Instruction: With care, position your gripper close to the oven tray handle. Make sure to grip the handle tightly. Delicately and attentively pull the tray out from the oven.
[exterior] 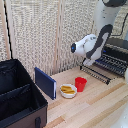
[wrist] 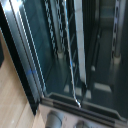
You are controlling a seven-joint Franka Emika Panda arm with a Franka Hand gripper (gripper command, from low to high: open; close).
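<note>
In the exterior view the oven [exterior: 119, 47] stands at the right edge, dark and boxy. Its open glass door sticks out of it towards the exterior view's left. The oven door handle [exterior: 95, 74] is the thin dark bar along its front edge. My gripper [exterior: 88, 62] hangs from the white arm just above the handle end of the door. Its fingers are too small to make out. The wrist view shows the oven's dark inside [wrist: 95, 55], thin rack bars [wrist: 67, 40] and no fingers.
A red cup [exterior: 80, 83] and a white bowl of yellow food [exterior: 67, 90] stand on the wooden table [exterior: 95, 107] near the oven door. A blue flat panel [exterior: 45, 82] leans by a large black open case [exterior: 20, 95]. Oven knobs [wrist: 55, 119] show in the wrist view.
</note>
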